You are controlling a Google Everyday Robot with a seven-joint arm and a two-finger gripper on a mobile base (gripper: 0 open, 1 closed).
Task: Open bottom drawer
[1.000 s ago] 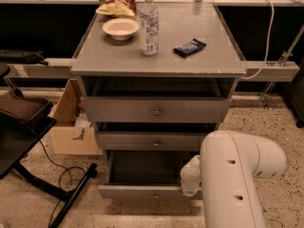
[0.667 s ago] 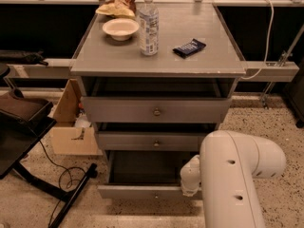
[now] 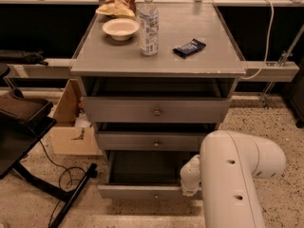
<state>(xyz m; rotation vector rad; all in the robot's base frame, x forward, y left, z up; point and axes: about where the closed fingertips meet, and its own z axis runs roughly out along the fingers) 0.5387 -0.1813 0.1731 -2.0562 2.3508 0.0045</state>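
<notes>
The drawer [image 3: 137, 192] — lowest of the three, just above the floor — is seen drawn well out of the cabinet, its front set clearly forward of the middle drawer [image 3: 154, 140] and the top drawer [image 3: 154, 110]. The opening is judged to be largely done; at most a little more travel and a release may be left. Its interior is shown dark and bare in the part that can be seen, the right end being covered by the arm [image 3: 235, 175].

The gripper [image 3: 189, 188] is placed at the right end of the drawer front, mostly hidden behind the arm, so whether it is closed, or on what, cannot be told.

Dark gaps are seen above the two upper drawers, but no contents can be made out. On the counter [image 3: 118, 61] a bowl [image 3: 120, 28] appears empty; a bottle [image 3: 148, 23], a snack bag [image 3: 118, 1] and a dark packet [image 3: 189, 47] are set near it. A cardboard box [image 3: 71, 127] is stood on the floor to the left — its contents not visible.
</notes>
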